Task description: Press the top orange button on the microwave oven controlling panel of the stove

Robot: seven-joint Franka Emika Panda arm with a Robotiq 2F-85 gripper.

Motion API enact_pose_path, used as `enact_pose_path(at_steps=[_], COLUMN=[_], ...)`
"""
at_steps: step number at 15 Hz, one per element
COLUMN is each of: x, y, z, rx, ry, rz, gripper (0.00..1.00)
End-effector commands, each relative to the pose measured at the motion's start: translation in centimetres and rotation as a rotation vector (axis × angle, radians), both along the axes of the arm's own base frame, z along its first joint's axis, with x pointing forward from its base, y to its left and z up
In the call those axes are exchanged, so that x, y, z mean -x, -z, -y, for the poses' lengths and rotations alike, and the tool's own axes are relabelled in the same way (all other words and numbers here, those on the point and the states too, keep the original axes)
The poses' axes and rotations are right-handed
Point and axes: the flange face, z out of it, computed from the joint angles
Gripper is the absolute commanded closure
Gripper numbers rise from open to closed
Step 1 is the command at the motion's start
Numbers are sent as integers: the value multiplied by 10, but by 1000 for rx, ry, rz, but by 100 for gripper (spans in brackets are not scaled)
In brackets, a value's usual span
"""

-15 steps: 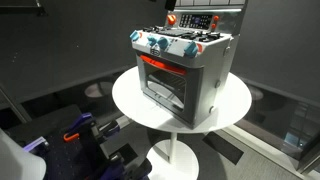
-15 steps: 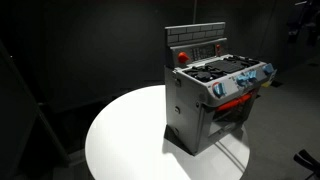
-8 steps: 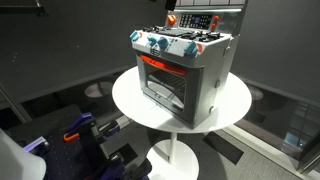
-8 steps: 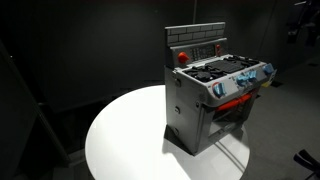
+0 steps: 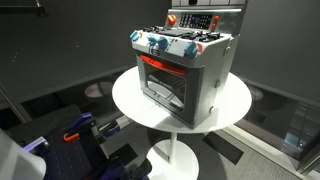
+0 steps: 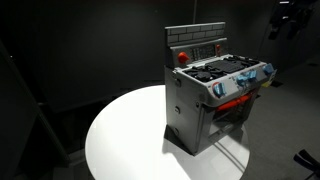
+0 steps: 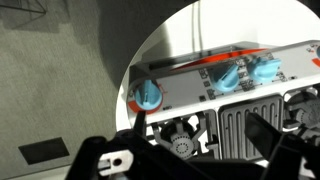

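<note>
Small silver-grey stove (image 5: pixel 185 75) (image 6: pixel 210 100) upright near the middle of a round white desk (image 5: pixel 130 100) (image 6: pixel 120 130). Dark oven window (image 5: pixel 160 72) (image 6: pixel 235 102) low on the stove's front, with a strip of blue-white knobs (image 7: pixel 147 95) just above it. Dark cooktop (image 6: pixel 220 70) (image 7: pixel 235 125) on the stove's top, behind the knobs.

Microwave oven controlling panel (image 5: pixel 205 20) (image 6: pixel 193 42) upright along the stove's back edge: dark grey, with rows of small pale keys. Orange button (image 5: pixel 170 19) (image 6: pixel 181 57) at one end of that panel, with nothing touching it.

Gripper (image 7: pixel 195 135) above the stove, looking down on the knob strip and the cooktop, clear of both. Fingers (image 7: pixel 280 150) spread wide, holding nothing, with the cooktop showing in the gap between them. Panel outside the wrist view.

In an exterior view, a dark shape high up and well apart from the stove, probably the gripper (image 6: pixel 285 18); too dim against the black backdrop to be sure.
</note>
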Motion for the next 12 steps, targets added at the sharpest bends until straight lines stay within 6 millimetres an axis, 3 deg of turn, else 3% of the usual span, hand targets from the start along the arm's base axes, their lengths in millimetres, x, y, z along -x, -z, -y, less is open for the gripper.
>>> enact_pose_path(at_steps=[1, 12], x=[-28, -104], y=[-5, 25], z=[3, -4], rx=[69, 207], ry=[20, 46], rz=[80, 233], gripper=[0, 0])
